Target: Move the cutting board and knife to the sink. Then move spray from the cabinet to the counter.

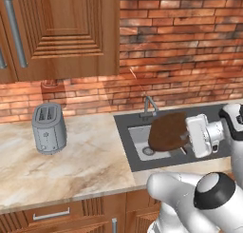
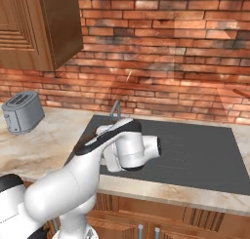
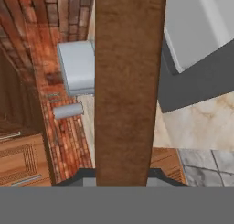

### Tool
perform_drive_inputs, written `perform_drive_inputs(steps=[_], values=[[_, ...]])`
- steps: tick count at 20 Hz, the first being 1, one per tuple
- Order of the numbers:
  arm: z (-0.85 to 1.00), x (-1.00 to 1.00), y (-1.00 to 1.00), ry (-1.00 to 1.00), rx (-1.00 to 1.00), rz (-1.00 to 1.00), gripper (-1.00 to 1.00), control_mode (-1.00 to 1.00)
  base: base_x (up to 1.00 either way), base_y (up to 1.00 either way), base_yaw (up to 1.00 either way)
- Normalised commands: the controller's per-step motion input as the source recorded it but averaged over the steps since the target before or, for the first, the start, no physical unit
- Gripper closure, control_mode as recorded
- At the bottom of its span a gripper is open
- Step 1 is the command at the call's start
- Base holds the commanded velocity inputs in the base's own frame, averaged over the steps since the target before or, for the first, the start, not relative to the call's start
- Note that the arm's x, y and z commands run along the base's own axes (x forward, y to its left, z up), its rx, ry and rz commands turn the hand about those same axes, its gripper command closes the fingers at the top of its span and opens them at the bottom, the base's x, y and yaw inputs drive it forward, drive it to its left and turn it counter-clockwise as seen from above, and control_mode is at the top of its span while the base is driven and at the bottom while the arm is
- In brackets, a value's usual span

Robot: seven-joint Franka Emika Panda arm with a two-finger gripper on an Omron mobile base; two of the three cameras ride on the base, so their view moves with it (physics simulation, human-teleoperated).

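Robot arm, white, one, fills the lower right of the left base view; its gripper (image 1: 186, 138) is clenched on the edge of the cutting board (image 1: 167, 131), one, dark brown, held tilted over the basin of the sink (image 1: 137, 138) at centre right, probably so it can be lowered in. One grey tap (image 1: 149, 105) stands behind the basin; one toaster (image 1: 49, 128) sits at centre left on the counter (image 1: 80, 165); one cabinet (image 1: 61, 32), doors shut, hangs at upper left with two bar handles showing. Right base view: the arm's wrist covers the basin at centre, with the ridged drainboard (image 2: 195, 155) spreading right, one toaster at left, one cabinet at upper left, and a reddish item at the right edge, too small to identify. Hand view: the board runs as a broad brown band down the middle, gripped at the bottom edge between the finger tips, the pale basin at upper right and the toaster at centre left.
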Motion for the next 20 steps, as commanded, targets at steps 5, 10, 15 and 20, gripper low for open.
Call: perform_drive_inputs(steps=[5,10,15,20], values=[[-0.01,0.00,0.00,0.24,0.00,0.11,1.00,-1.00,0.00,0.00,0.00],[-0.05,0.04,0.01,0.19,0.00,0.12,1.00,-1.00,0.00,0.00,0.00],[0.00,0.32,0.00,0.18,0.05,0.11,1.00,-1.00,0.00,0.00,0.00],[0.00,0.46,0.00,0.18,0.06,0.11,1.00,-1.00,0.00,0.00,0.00]])
